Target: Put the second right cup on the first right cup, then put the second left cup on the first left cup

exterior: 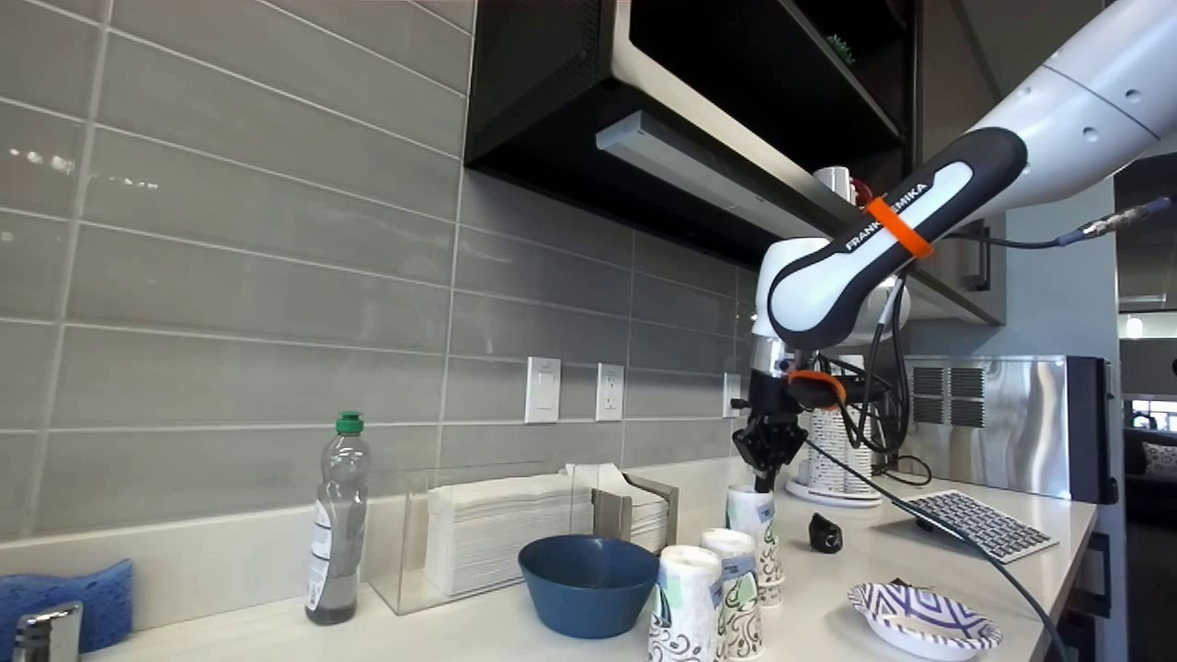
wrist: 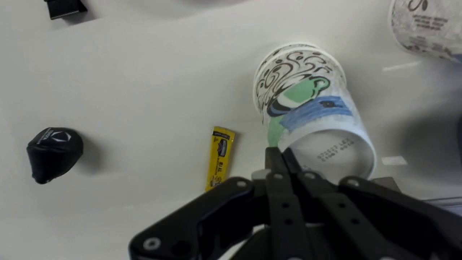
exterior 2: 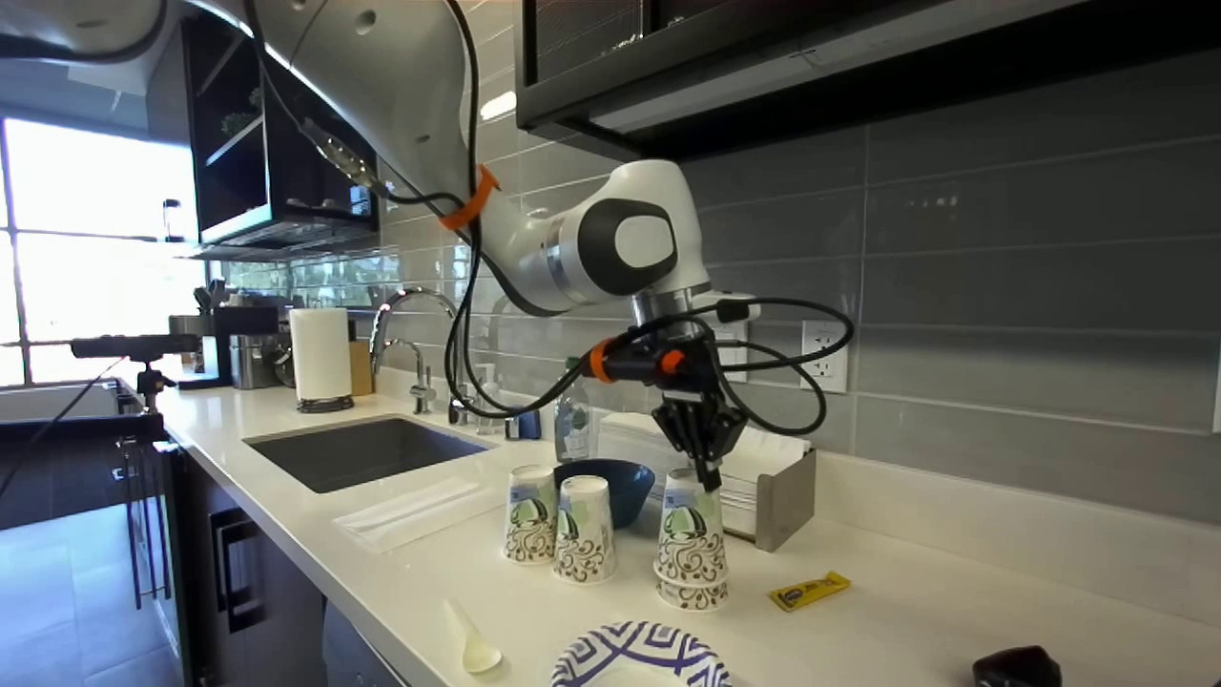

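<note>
Two patterned paper cups stand upside down, nested as a stack. The upper cup (exterior: 752, 538) (exterior 2: 689, 534) (wrist: 306, 97) covers the lower cup (exterior 2: 692, 597), of which only a band at the rim shows. My gripper (exterior: 764, 485) (exterior 2: 709, 479) (wrist: 281, 148) is over the stack with its fingers together at the upper cup's raised base edge. In the wrist view one finger is outside that edge and one inside it. Two more upside-down cups, a cup (exterior: 686, 611) (exterior 2: 530, 525) and a cup (exterior: 738, 598) (exterior 2: 584, 539), stand close together, not stacked.
A blue bowl (exterior: 588, 588) (exterior 2: 625, 491) and a napkin holder (exterior: 651, 506) (exterior 2: 790, 496) stand behind the cups. A yellow packet (exterior 2: 809, 592) (wrist: 220, 157), a black object (exterior: 825, 533) (wrist: 54, 155), a patterned plate (exterior: 919, 639) and a spoon (exterior 2: 477, 654) lie around. A cabinet (exterior: 542, 92) overhangs.
</note>
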